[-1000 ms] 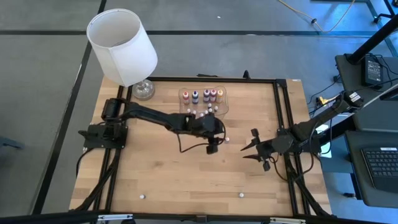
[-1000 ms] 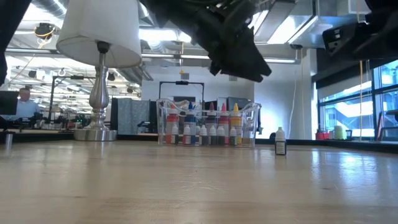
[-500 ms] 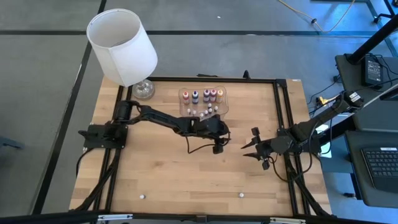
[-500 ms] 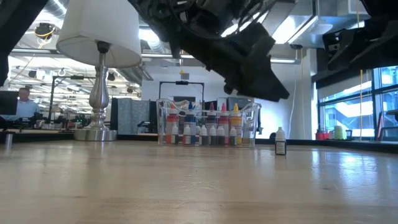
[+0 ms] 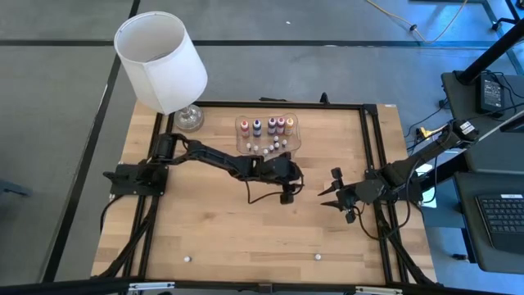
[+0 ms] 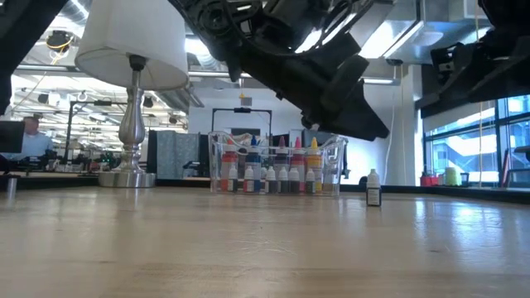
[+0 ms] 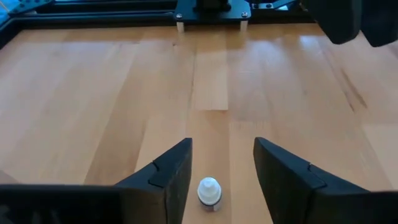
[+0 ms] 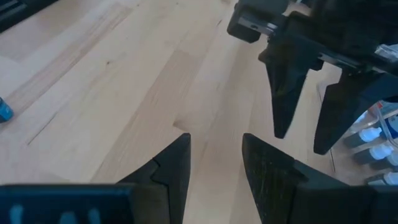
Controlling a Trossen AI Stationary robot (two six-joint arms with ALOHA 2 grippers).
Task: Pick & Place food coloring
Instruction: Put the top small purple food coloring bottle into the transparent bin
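**Left gripper partly open over a lone whitish bottle**

The left gripper (image 7: 221, 171) hangs above the wooden table (image 5: 229, 238) with its fingers (image 7: 165, 177) partly open. A tiny whitish bottle (image 7: 209, 193) stands upright on the wood between the two fingers, near their bases, touching neither. In the low view a single small bottle (image 6: 373, 188) stands alone on the table, apart from the clear tray (image 6: 277, 165).

Most of the rest of the food coloring (image 5: 271, 125) sits upright in that tray, behind the left fingers and just beyond their reach; coloured bottles line the far row, whitish ones the near row.

The right gripper (image 5: 327, 195) waits near the left fingers, pointing toward them, its own fingers (image 8: 171, 165) parted and holding nothing. A white-shaded lamp (image 5: 161, 61) stands at the table's far corner.
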